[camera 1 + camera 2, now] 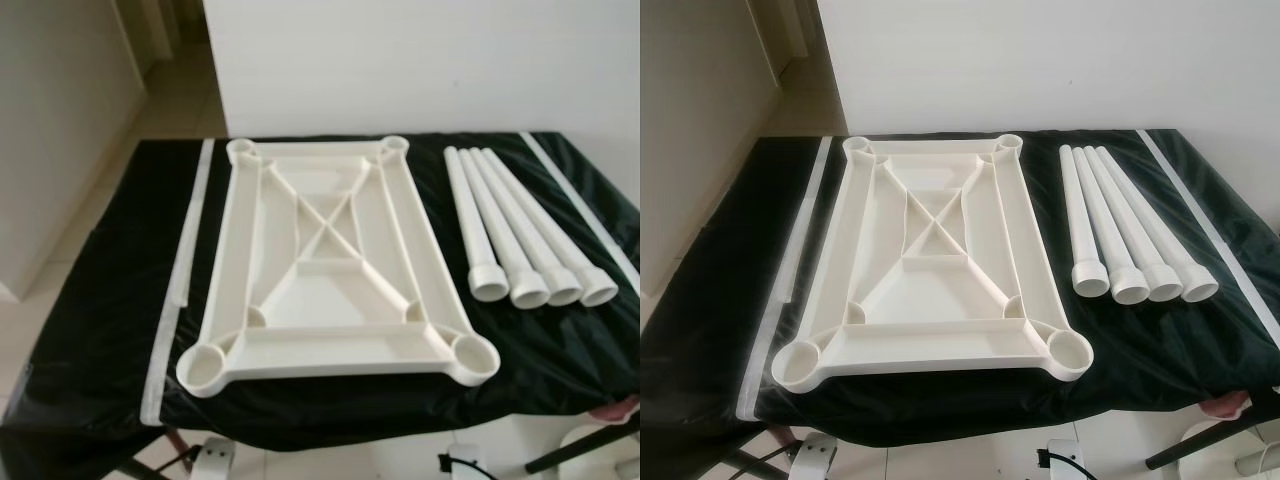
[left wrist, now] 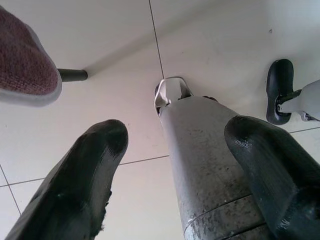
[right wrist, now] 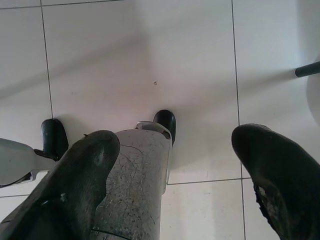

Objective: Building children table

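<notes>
Your left gripper [image 2: 172, 170] hangs with its two black fingers [image 2: 82, 185] spread wide apart, holding nothing and touching nothing; it points down at the white tiled floor [image 2: 210, 45], with the robot's silver leg [image 2: 205, 165] between the fingers in the wrist view. Your right gripper [image 3: 187, 175] is in the same state: fingers [image 3: 275, 170] well apart, empty, aimed down at the floor beside the other silver leg [image 3: 135, 180]. Both arms hang idle at the robot's sides, below the work surface. Ahead of you, the white plastic tabletop [image 1: 330, 270] lies upside down on a black-covered table [image 1: 90, 300], its ribbed underside facing up and a round leg socket [image 1: 205, 367] at each corner. Just to its right, apart from it, four white table legs [image 1: 520, 235] lie side by side, touching one another, wide ends toward you. A white strip [image 1: 180, 270] lies on the cover to the tabletop's left.
</notes>
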{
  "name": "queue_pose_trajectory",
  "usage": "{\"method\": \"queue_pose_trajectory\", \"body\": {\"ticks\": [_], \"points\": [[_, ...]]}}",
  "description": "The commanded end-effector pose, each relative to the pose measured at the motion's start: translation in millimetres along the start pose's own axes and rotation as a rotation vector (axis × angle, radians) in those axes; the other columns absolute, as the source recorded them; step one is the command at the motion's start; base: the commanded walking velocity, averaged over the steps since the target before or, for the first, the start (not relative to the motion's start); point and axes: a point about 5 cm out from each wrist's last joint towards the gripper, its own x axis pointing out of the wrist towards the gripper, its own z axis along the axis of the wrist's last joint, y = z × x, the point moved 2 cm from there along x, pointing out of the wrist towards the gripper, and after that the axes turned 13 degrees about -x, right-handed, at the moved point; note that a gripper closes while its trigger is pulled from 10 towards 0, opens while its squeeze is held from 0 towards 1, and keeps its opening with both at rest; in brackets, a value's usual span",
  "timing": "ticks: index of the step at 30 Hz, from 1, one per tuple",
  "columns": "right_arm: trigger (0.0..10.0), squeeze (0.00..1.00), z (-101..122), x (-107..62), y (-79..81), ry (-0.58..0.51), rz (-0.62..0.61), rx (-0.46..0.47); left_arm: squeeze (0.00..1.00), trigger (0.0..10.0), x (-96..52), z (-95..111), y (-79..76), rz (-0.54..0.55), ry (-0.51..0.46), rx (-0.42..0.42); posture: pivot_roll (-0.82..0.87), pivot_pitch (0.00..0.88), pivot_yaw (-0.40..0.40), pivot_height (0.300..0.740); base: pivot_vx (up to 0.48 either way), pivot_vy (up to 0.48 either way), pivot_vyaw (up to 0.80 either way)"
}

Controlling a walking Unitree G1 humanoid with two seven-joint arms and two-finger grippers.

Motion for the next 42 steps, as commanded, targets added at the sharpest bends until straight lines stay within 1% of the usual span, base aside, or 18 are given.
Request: {"method": "queue_pose_trajectory", "body": {"ticks": [1, 7, 9, 12, 20, 21, 22, 31, 35, 36, 42], "points": [[10.0, 0.0, -6, -1.7, 3.6, 0.019, 0.008, 0.006, 0.0, 10.0, -0.1, -14, -7.3, -0.033, 0.059, 0.002, -0.01, 0.0, 0.015, 0.74, 0.0, 0.0, 0.0], [10.0, 0.0, -6, -1.5, 3.3, 0.021, 0.008, 0.009, 0.0, 10.0, 1.1, -16, -15.2, -0.039, 0.063, -0.003, -0.01, 0.0, 0.015, 0.74, 0.0, 0.0, 0.0], [10.0, 0.0, -6, -1.4, 3.4, 0.021, 0.008, 0.009, 0.0, 10.0, 1.1, -17, -15.7, -0.039, 0.065, -0.003, -0.01, 0.0, 0.015, 0.74, 0.0, 0.0, 0.0], [10.0, 0.0, -6, -1.4, 3.5, 0.023, 0.009, 0.01, 0.0, 10.0, 0.5, -18, -12.7, -0.037, 0.066, -0.007, -0.01, 0.0, 0.014, 0.74, 0.0, 0.0, 0.0], [10.0, 0.0, -7, -1.6, 3.1, 0.028, 0.008, 0.011, 0.0, 10.0, 0.2, -18, -11.9, -0.039, 0.067, -0.009, -0.01, 0.0, 0.014, 0.74, 0.0, 0.0, 0.0], [10.0, 0.0, -8, -1.8, 2.8, 0.031, 0.008, 0.011, 0.0, 10.0, -0.1, -20, -11.3, -0.039, 0.068, -0.01, -0.01, 0.0, 0.014, 0.74, 0.0, 0.0, 0.0], [10.0, 0.0, -11, -2.7, 1.5, 0.042, 0.007, 0.014, 0.0, 10.0, -2.0, -27, -7.2, -0.036, 0.077, -0.012, -0.01, 0.0, 0.016, 0.74, 0.0, 0.0, 0.0], [10.0, 0.0, -12, -3.0, 2.1, 0.046, 0.007, 0.016, 0.0, 10.0, -2.9, -29, -4.2, -0.032, 0.082, -0.012, -0.01, 0.0, 0.017, 0.74, 0.0, 0.0, 0.0], [10.0, 0.0, -13, -3.1, 2.9, 0.048, 0.008, 0.018, 0.0, 10.0, -2.5, -26, -3.0, -0.029, 0.079, -0.011, -0.01, 0.0, 0.017, 0.74, 0.0, 0.0, 0.0], [10.0, 0.0, -13, -3.2, 3.6, 0.049, 0.009, 0.019, 0.0, 10.0, -2.0, -20, -0.6, -0.025, 0.072, -0.012, -0.01, 0.0, 0.017, 0.74, 0.0, 0.0, 0.0], [10.0, 0.0, -13, -3.3, 3.8, 0.05, 0.009, 0.02, 0.0, 10.0, -0.7, -9, 0.0, -0.025, 0.058, -0.013, -0.01, 0.0, 0.016, 0.74, 0.0, 0.0, 0.0]]}}
